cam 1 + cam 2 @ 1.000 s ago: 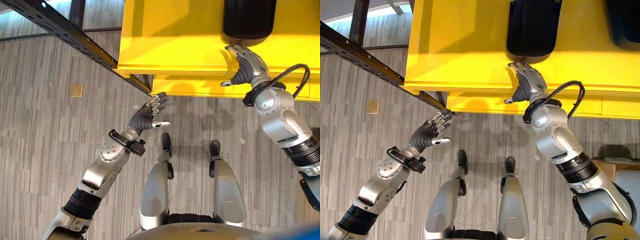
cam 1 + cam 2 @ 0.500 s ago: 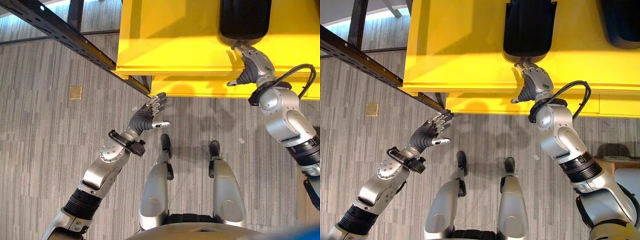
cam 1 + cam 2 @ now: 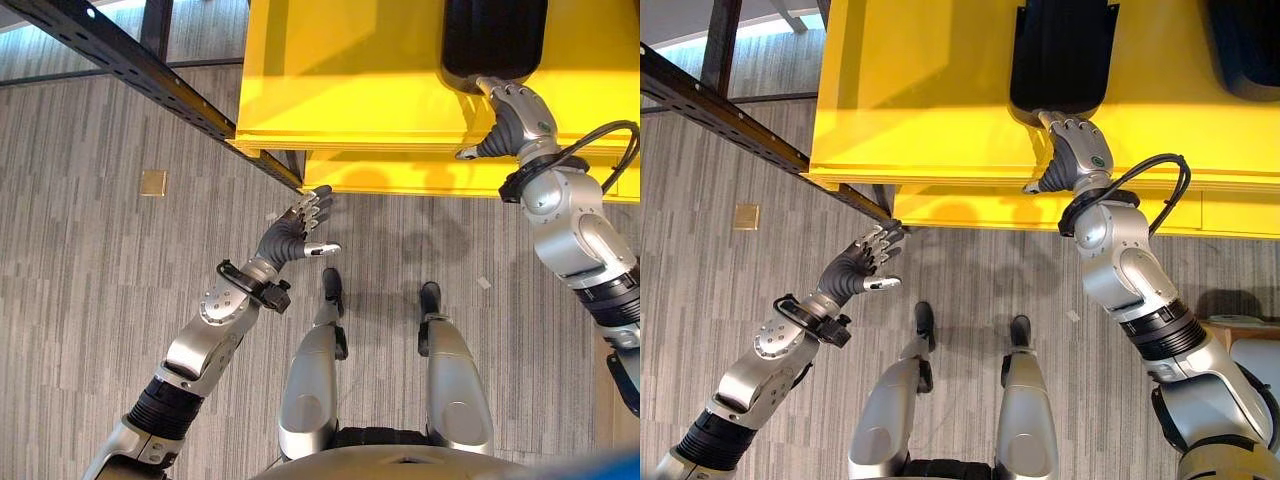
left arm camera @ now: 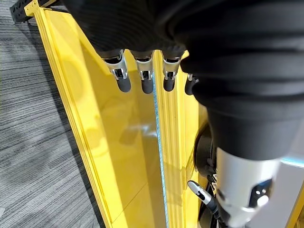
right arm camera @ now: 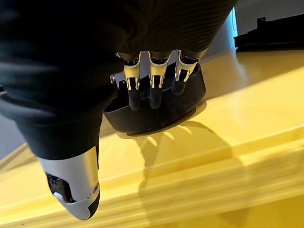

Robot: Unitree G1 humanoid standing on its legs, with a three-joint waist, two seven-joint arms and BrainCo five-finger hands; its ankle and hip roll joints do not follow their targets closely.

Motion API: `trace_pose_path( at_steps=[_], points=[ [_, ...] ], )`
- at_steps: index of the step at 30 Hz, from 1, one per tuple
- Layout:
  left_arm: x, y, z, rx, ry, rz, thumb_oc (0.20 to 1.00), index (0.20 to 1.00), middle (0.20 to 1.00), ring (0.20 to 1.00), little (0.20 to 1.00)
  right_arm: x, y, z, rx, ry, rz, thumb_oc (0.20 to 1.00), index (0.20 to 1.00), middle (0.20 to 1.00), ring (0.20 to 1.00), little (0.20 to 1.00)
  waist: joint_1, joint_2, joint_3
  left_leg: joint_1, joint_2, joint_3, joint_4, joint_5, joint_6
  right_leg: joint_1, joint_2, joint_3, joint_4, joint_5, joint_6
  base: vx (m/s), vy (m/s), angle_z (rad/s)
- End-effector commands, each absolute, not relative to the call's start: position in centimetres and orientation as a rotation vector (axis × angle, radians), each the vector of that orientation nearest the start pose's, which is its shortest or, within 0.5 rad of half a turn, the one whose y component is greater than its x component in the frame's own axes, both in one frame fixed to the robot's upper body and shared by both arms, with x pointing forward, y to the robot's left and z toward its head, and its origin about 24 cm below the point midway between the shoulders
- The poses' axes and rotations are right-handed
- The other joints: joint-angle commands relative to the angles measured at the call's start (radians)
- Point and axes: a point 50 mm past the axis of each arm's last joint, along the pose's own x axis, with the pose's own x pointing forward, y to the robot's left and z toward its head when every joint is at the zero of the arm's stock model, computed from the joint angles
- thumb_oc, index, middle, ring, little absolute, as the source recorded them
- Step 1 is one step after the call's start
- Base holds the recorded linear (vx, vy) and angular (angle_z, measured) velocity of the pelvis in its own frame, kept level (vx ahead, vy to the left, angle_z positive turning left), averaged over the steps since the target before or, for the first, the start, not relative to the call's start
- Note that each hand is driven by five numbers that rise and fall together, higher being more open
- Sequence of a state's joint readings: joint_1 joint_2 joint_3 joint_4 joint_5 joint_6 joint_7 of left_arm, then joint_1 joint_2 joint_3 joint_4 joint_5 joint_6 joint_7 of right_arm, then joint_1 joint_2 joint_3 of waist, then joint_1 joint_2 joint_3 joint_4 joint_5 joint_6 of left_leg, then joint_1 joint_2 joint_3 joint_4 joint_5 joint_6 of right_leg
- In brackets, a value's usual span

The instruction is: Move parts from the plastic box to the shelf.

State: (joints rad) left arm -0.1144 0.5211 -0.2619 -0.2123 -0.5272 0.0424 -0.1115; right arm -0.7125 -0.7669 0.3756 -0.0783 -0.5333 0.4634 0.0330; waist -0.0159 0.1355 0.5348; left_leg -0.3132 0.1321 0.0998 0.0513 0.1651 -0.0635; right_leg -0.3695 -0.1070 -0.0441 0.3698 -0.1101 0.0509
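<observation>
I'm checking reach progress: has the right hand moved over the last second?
Yes. The right hand has advanced across the yellow shelf's front edge toward the black part; its open fingers now reach that part's near edge.

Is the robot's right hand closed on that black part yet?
No, open: right hand holds straight fingers at the black part, thumb apart.
</observation>
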Motion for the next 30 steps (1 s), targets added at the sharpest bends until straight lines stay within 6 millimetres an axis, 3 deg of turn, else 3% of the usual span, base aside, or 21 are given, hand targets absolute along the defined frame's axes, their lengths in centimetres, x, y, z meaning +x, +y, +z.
trace_pose_path(
  at_steps=[1,30],
  points=[
    [25.1,15.7,10.7,0.003,-0.151,-0.481,1.000,1.000,1.000,1.000,1.000,33.2,-19.2,28.1,-1.326,-0.454,-0.300,1.000,1.000,1.000,1.000,1.000,0.002,-0.044,-0.049,0.050,-0.045,-0.014,0.020,-0.123,0.012,0.056,0.045,0.000,-0.061,-0.026,-0.015,0.00,0.000,0.00],
    [25.3,15.6,10.5,-0.009,-0.152,-0.471,1.000,1.000,1.000,1.000,1.000,32.9,-18.8,30.7,-1.197,-0.597,-0.343,1.000,1.000,1.000,1.000,1.000,-0.007,-0.025,-0.028,0.040,-0.052,-0.012,0.012,-0.116,0.011,0.027,0.041,0.011,-0.062,-0.016,-0.015,0.00,0.000,0.00]
  ],
)
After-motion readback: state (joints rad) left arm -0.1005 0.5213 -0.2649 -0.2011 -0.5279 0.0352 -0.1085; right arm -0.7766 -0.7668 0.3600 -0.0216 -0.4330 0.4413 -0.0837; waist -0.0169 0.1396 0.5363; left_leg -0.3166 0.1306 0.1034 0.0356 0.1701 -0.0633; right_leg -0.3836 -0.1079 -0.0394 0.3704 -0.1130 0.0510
